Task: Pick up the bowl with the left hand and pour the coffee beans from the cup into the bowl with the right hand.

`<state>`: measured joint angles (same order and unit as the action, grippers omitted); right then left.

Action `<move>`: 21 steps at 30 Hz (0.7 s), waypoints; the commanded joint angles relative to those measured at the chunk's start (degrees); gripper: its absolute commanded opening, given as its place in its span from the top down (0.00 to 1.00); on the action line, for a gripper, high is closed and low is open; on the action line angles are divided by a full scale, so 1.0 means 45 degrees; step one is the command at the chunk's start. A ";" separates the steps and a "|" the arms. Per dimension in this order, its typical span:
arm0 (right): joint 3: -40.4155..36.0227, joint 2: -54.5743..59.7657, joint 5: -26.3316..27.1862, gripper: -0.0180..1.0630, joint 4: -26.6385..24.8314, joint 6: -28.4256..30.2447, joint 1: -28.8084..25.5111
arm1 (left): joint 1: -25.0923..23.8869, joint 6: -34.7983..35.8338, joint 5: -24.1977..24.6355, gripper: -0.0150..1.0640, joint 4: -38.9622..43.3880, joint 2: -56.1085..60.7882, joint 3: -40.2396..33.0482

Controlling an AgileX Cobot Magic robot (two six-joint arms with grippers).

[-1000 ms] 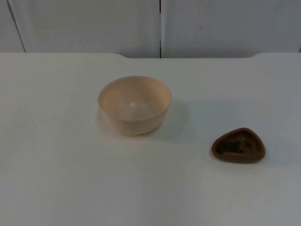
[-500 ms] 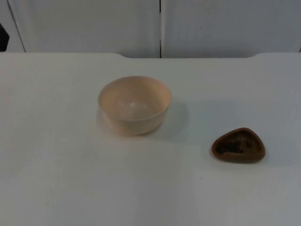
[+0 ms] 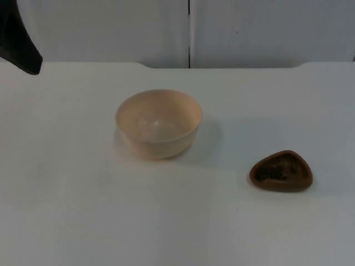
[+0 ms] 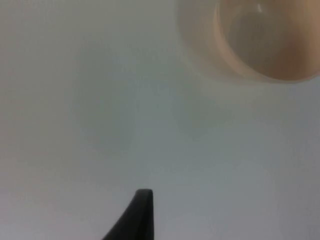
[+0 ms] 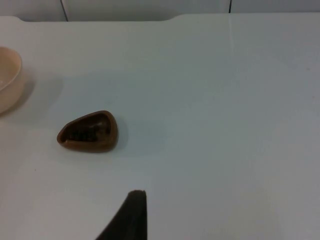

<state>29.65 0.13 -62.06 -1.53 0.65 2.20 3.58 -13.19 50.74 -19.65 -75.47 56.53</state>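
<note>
A cream bowl (image 3: 158,123) stands empty and upright near the middle of the white table; the left wrist view looks into the same bowl (image 4: 260,40). A small brown cup (image 3: 281,171), rounded-triangular, holds dark coffee beans to the right and nearer the front. In the right wrist view the cup (image 5: 90,132) lies ahead, with the bowl's edge (image 5: 9,80) beyond it. My left gripper (image 3: 21,41) hangs at the left, nearer the front than the bowl and well away from it. My right gripper (image 5: 131,215) waits short of the cup, apart from it.
The white table (image 3: 177,221) ends at a grey partition wall (image 3: 188,30) behind the bowl. Open table surface lies around the bowl and the cup.
The left arm has come into the top view at the upper left corner and moved farther in. Bowl and cup have not moved.
</note>
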 commanded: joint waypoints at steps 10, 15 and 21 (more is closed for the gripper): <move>-0.0022 -0.0030 0.0093 0.01 -0.0059 0.0043 -0.0062 | 0.1061 0.0005 -0.1339 0.06 -0.0242 -0.2033 0.0836; -0.0022 -0.0030 0.0093 0.01 -0.0059 0.0043 -0.0062 | 0.1061 0.0024 -0.1339 0.06 -0.0242 -0.2837 0.1575; -0.0022 -0.0030 0.0093 0.01 -0.0059 0.0043 -0.0062 | 0.1061 0.0024 -0.1366 0.06 -0.0242 -0.3832 0.2409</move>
<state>29.65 0.13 -62.06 -1.53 0.65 2.20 7.95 -13.43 45.21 -20.08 -91.90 66.54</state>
